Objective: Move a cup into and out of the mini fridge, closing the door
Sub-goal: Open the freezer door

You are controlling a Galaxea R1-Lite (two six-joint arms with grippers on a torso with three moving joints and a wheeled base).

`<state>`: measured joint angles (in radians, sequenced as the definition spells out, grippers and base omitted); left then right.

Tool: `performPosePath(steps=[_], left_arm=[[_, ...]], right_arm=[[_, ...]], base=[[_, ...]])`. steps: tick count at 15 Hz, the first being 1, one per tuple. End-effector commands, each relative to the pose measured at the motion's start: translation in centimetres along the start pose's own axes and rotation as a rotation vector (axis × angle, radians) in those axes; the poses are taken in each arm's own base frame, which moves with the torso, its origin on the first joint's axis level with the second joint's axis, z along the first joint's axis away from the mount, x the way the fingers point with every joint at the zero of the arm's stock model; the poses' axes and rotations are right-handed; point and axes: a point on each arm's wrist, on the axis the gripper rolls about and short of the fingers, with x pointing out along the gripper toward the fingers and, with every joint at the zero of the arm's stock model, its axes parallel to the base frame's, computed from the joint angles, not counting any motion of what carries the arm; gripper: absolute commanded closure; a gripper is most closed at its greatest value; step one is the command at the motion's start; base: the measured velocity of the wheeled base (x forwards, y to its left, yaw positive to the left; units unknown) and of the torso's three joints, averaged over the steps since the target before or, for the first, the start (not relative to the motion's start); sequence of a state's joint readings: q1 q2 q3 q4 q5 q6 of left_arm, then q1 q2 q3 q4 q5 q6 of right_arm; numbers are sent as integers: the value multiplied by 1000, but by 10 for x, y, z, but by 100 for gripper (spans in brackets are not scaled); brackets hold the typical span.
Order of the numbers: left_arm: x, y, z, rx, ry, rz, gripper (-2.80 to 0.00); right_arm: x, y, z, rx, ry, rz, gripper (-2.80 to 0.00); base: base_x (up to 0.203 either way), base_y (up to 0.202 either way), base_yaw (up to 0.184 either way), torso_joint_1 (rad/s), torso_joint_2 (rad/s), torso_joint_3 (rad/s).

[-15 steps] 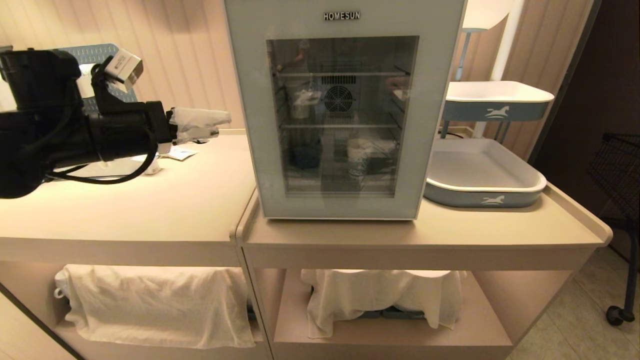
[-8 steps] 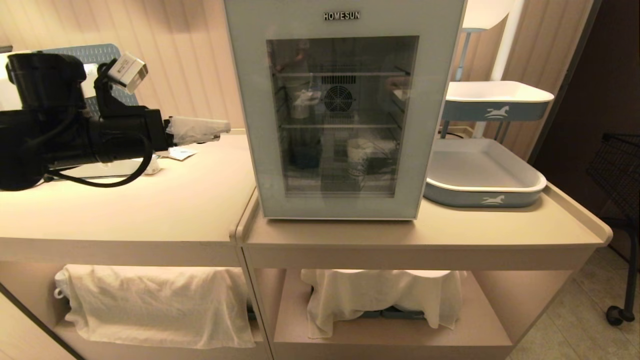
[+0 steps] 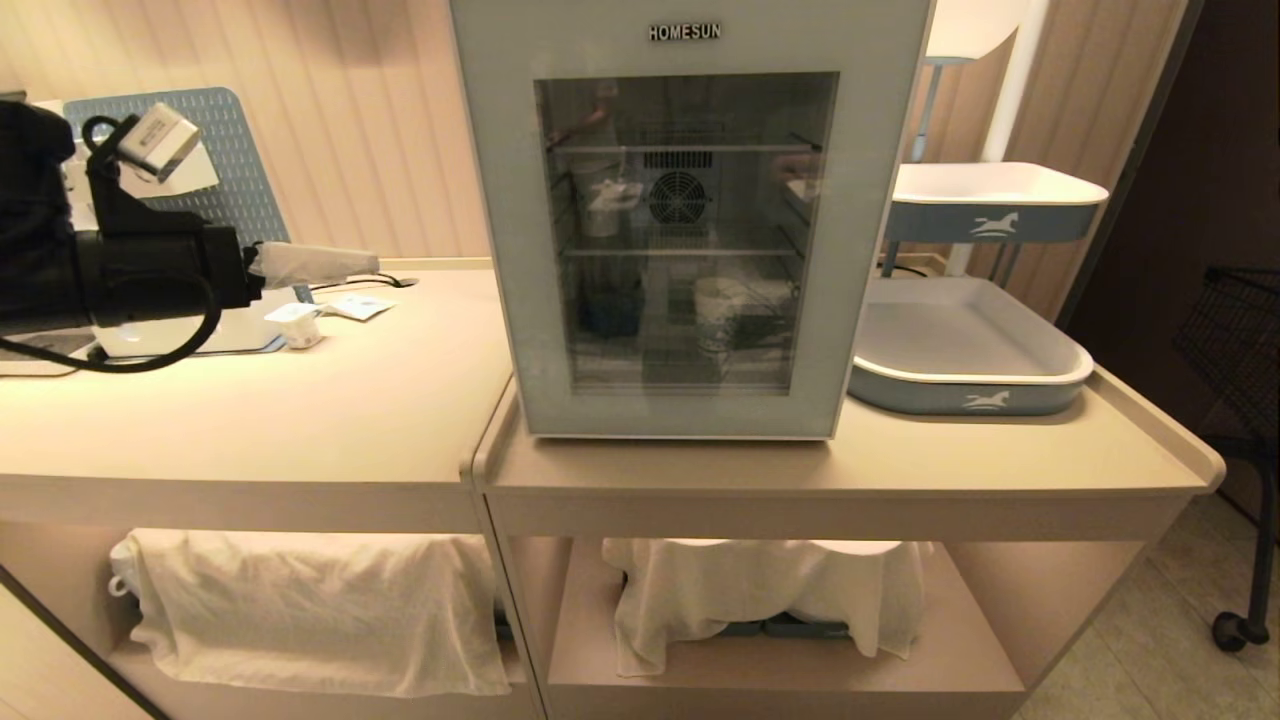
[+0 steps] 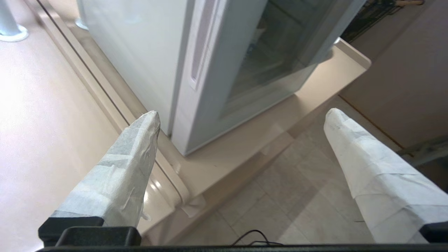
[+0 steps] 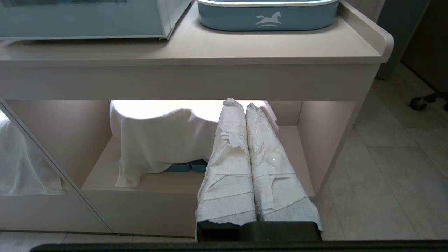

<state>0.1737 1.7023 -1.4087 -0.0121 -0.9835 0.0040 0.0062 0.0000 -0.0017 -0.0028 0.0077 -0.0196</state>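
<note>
The white mini fridge [image 3: 690, 40] stands mid-counter, and its grey-framed glass door [image 3: 500, 250] is closed. Through the glass a white cup [image 3: 714, 298] shows on the lower wire shelf. My left gripper [image 3: 370, 263] hovers over the left counter, well to the left of the fridge, open and empty. In the left wrist view its paper-wrapped fingers [image 4: 140, 147] stand wide apart, the left gripper [image 4: 242, 113] pointing toward the fridge's side wall [image 4: 140, 45] and the door's edge [image 4: 210, 87]. My right gripper [image 5: 240, 104] is shut and empty, parked low before the under-counter shelf.
A creamer tub [image 3: 296, 322] and a sachet [image 3: 360, 306] lie on the left counter near a blue perforated panel [image 3: 215, 150]. Two blue-and-white trays [image 3: 965, 350] stand right of the fridge. White cloths [image 3: 310, 600] drape the lower shelves. A black wire cart [image 3: 1240, 340] is far right.
My left arm has drawn back to the left, away from the fridge, and its wrist has rolled. The door has stayed closed and the cup has not moved.
</note>
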Motion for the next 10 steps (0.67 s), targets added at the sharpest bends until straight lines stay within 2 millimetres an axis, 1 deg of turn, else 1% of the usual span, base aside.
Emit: performPosePath(steps=[1, 3, 6, 7, 10], left_arm=[[2, 9, 3, 7, -4, 11, -280], [8, 19, 1, 16, 5, 43, -280], [19, 33, 1, 23, 7, 42, -280], [23, 35, 3, 27, 5, 29, -280], [42, 41, -1, 29, 15, -2, -280]], right_arm=[[0, 0, 0, 0, 0, 0, 0], [0, 0, 0, 0, 0, 0, 0], [0, 0, 0, 0, 0, 0, 0], [0, 0, 0, 0, 0, 0, 0], [0, 0, 0, 0, 0, 1, 0]], base=[[0, 0, 0, 0, 0, 0], [0, 0, 0, 0, 0, 0], [0, 0, 0, 0, 0, 0], [0, 0, 0, 0, 0, 0], [0, 0, 0, 0, 0, 0]])
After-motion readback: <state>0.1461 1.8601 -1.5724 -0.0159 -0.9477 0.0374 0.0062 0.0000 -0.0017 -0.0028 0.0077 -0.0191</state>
